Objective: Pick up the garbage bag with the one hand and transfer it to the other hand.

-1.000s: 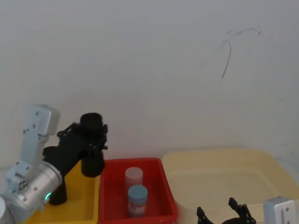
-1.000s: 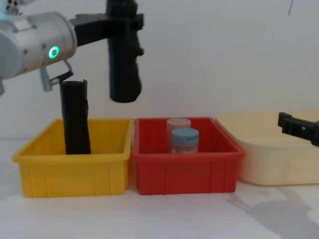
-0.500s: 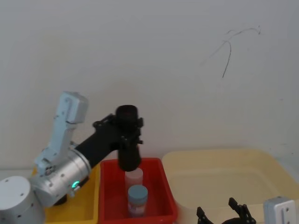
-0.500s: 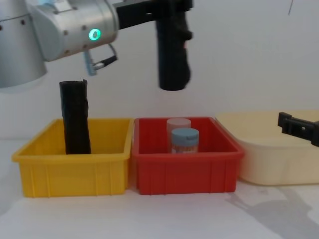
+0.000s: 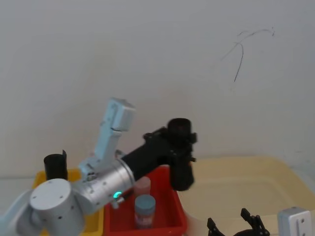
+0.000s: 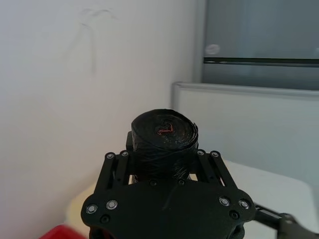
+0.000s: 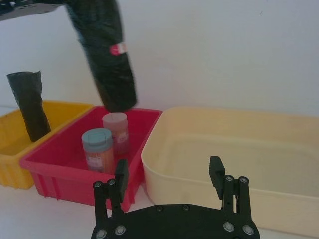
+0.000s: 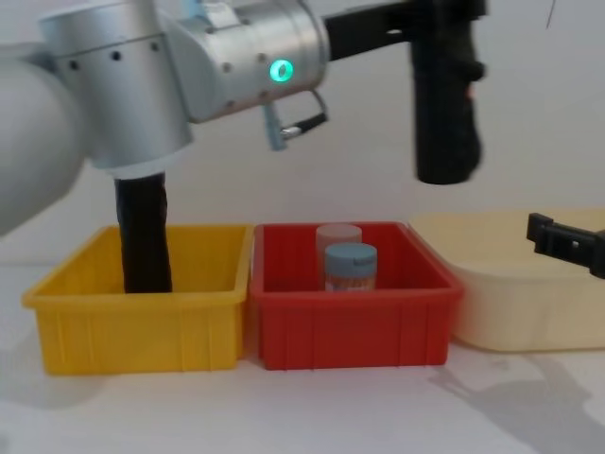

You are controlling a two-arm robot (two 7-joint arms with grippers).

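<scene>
Got the garbage bag (image 8: 444, 113), a tall black cylinder of crinkled film with a spiral-wound end face, pinched near its top between the left gripper's (image 5: 178, 140) closed fingers, hanging upright in the air over the right end of the glossy red bin (image 8: 350, 336), clear of its ribbed walls. Seeing a second crinkled black roll (image 8: 142, 236) standing in the yellow bin (image 8: 132, 331), plus a blue-lidded jar (image 8: 351, 267) and a pale-capped jar (image 8: 337, 235) in the red one. Reading the right gripper (image 7: 169, 174) as spread open, empty, low over the smooth cream tub (image 8: 529, 303).
</scene>
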